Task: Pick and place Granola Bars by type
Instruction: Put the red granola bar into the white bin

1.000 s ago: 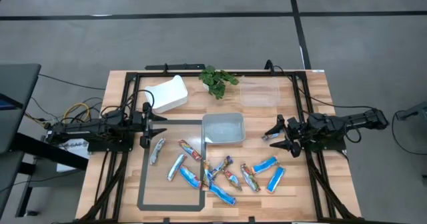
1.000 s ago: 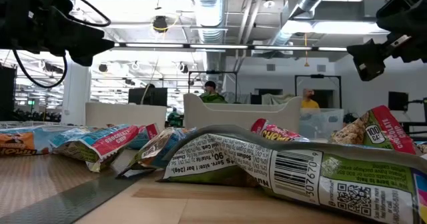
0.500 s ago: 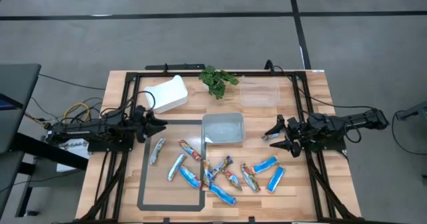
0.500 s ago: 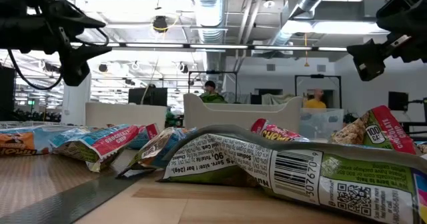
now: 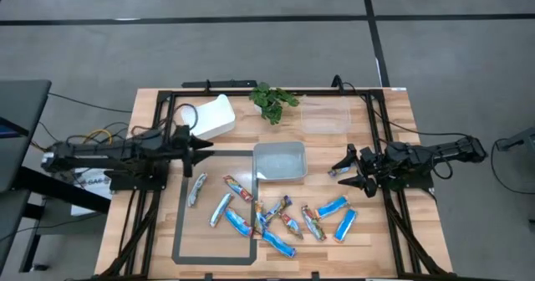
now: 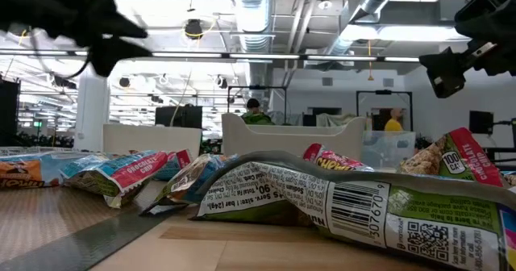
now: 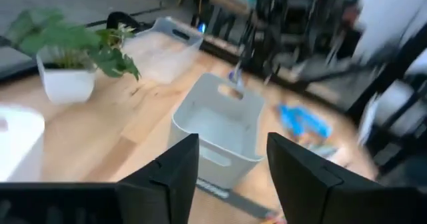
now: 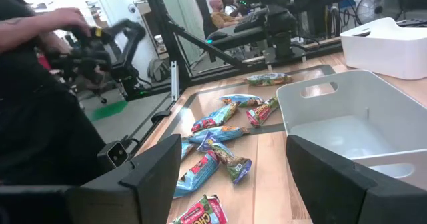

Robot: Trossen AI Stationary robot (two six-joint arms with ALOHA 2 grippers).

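Note:
Granola Bars (image 5: 276, 214) lie scattered on the near half of the wooden table: blue ones (image 5: 333, 206), silver ones (image 5: 220, 210) and red-brown ones (image 5: 238, 187). They also show in the low view (image 6: 322, 198) and the right wrist view (image 8: 220, 114). My left gripper (image 5: 201, 148) hangs open and empty above the table's left side, pointing toward the grey bin (image 7: 220, 127). My right gripper (image 5: 344, 171) waits open and empty at the right, level, facing the bars.
The grey bin (image 5: 279, 161) stands mid-table. A white bin (image 5: 207, 118), a green plant (image 5: 272, 101) and a clear bin (image 5: 324, 116) line the far edge. A dark tape rectangle (image 5: 180, 231) marks the near left. A person's hand (image 8: 67, 17) shows beyond the table.
My left gripper has risen and gone a little toward the table's right edge, rolling as it went. The bars and my right gripper have kept still.

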